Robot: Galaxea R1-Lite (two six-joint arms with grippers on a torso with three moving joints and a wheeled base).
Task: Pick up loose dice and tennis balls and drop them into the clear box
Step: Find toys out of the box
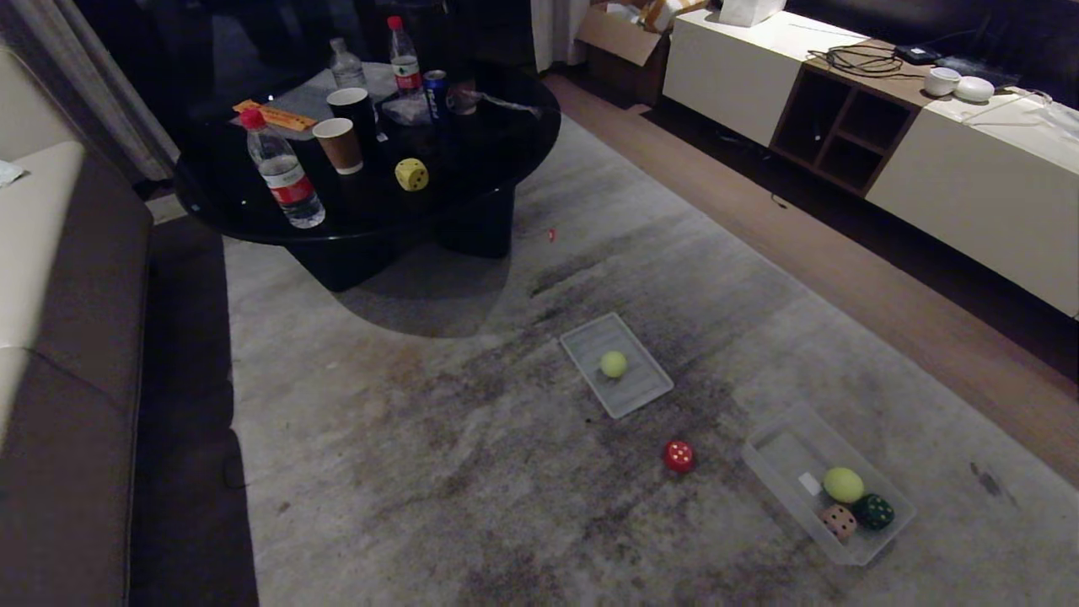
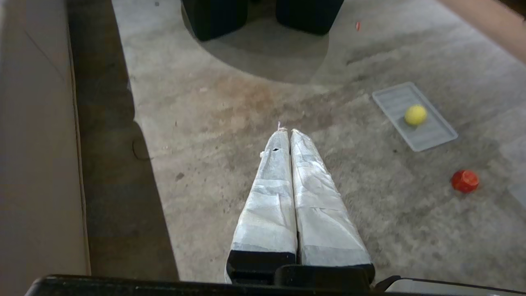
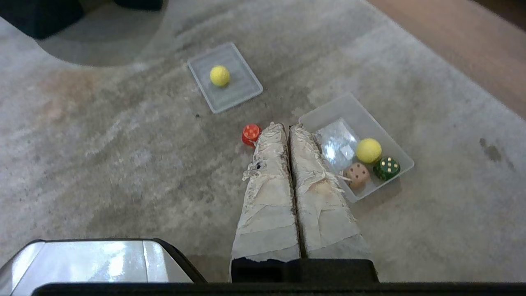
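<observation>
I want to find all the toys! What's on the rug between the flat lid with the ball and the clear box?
The red die sits there, seen in the head view.

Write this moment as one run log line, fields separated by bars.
left gripper shut, empty | right gripper shut, empty | clear box: tennis ball, two dice | loose: red die on rug, ball on lid, yellow die on table
</observation>
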